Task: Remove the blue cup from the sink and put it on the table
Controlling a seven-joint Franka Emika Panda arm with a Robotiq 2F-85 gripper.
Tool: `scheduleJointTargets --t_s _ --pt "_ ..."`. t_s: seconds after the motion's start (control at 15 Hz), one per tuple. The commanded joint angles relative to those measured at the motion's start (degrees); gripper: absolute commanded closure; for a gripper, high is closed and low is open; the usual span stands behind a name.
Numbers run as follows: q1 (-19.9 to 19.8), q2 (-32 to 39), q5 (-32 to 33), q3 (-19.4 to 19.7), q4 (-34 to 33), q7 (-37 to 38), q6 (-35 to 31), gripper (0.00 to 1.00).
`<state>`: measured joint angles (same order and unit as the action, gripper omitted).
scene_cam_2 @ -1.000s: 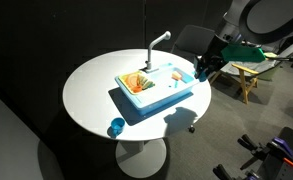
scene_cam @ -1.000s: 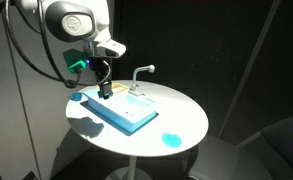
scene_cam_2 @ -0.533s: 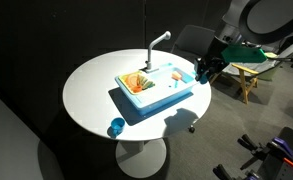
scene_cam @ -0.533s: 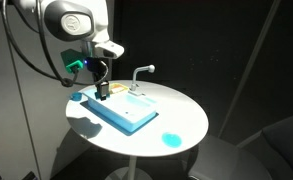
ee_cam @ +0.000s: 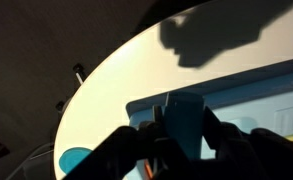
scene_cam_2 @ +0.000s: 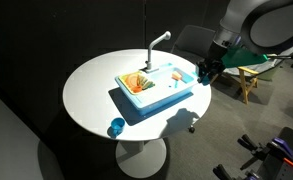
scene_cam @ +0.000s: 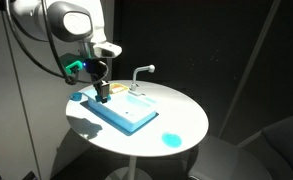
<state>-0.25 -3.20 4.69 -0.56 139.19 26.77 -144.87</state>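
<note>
The claw (ee_cam: 184,135) is seen only dark and blurred in the wrist view, closed on the blue cup (ee_cam: 184,115). Orange pieces (scene_cam_2: 136,83) are held in the sink (scene_cam_2: 158,97). The cup is gripped at the sink's right end, near the table (scene_cam_2: 91,100) edge.

White table (scene_cam_2: 91,85), light-blue sink (scene_cam_2: 171,97) (white faucet (scene_cam_2: 156,42), orange patch (scene_cam_2: 136,82)), cyan-blue cup (ee_cam: 184,122), 1 blue disc (scene_cam: 171,140)
</note>
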Motion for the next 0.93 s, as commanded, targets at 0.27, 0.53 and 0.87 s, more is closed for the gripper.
scheduleJointTargets --t_s 0.27,0.53,0.87 --pt "-0.11 0.88 12.88 -1.52 0.11 5.39 -2.35 0.84" --pt "0.42 1.42 13.29 -1.8 -0.1 4.24 -2.69 0.84" --pt "2.15 1.21 -3.51 -2.12 -0.03 -6.64 1.6 0.84"
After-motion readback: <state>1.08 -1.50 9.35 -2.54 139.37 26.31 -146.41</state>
